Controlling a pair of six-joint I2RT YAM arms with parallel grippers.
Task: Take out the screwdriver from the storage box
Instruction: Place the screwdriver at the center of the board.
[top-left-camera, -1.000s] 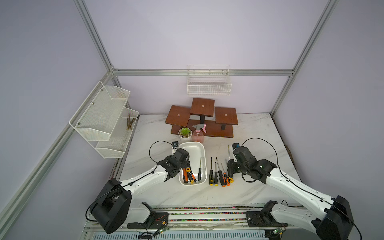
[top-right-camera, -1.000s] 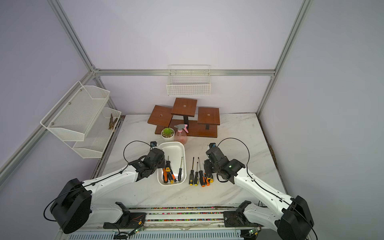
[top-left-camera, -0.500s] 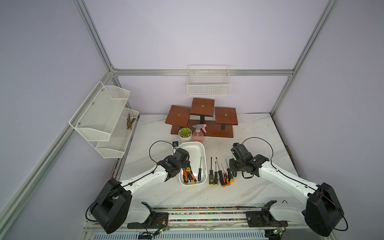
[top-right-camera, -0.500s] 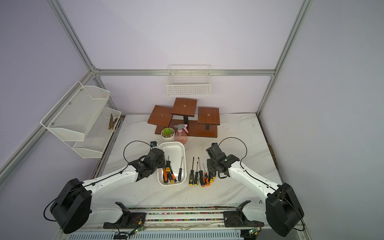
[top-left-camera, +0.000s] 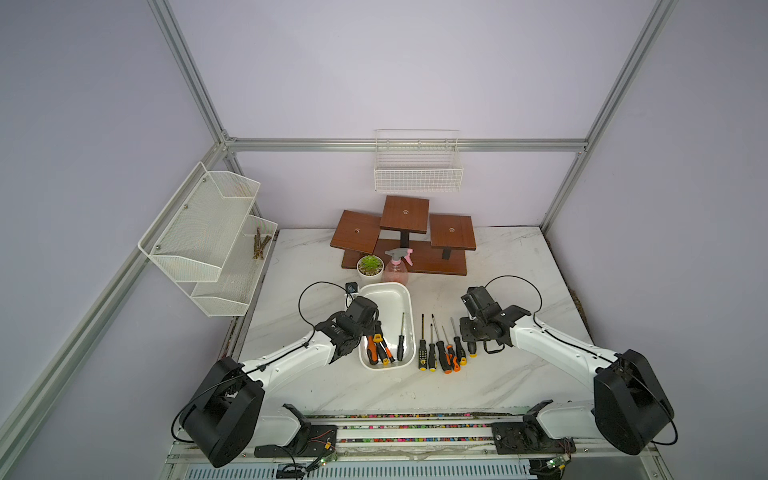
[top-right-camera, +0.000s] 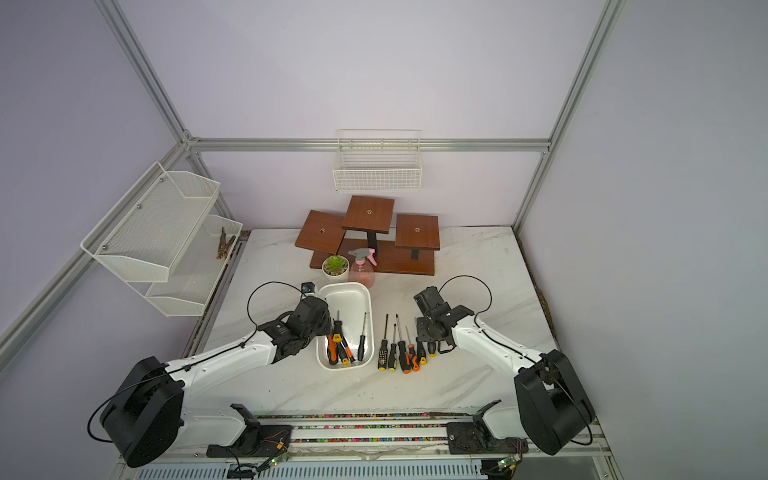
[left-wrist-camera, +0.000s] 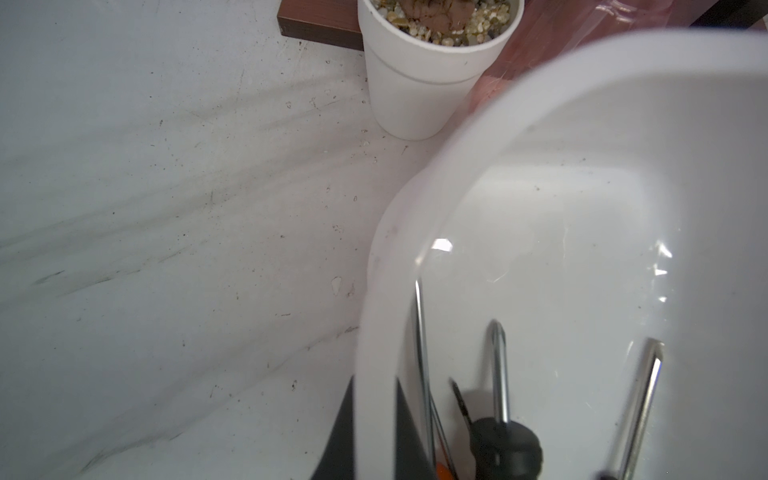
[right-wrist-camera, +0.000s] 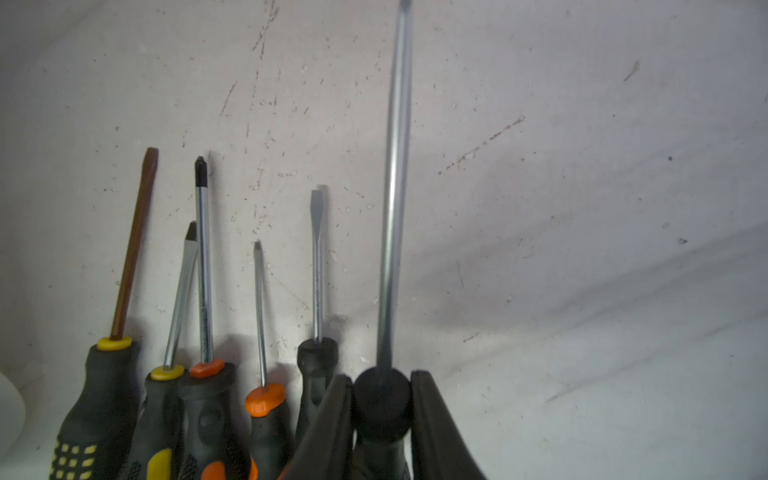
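The screwdriver (right-wrist-camera: 381, 395) with the black handle is gripped between the closed jaws of the right gripper (right-wrist-camera: 382, 376). It is held at the right end of a row of five screwdrivers (top-left-camera: 441, 357) laid on the table (top-left-camera: 478, 382), outside the storage box (top-left-camera: 388, 301). The box's left rim is clamped by the left gripper (left-wrist-camera: 375, 382), and more screwdrivers (top-left-camera: 400, 345) are seen lying inside it. Behind the box a potted plant (top-left-camera: 370, 266) and a spray bottle (top-left-camera: 395, 268) are set, then a wooden stand (top-left-camera: 405, 214). A wire basket (top-left-camera: 417, 174) is hung on the back wall.
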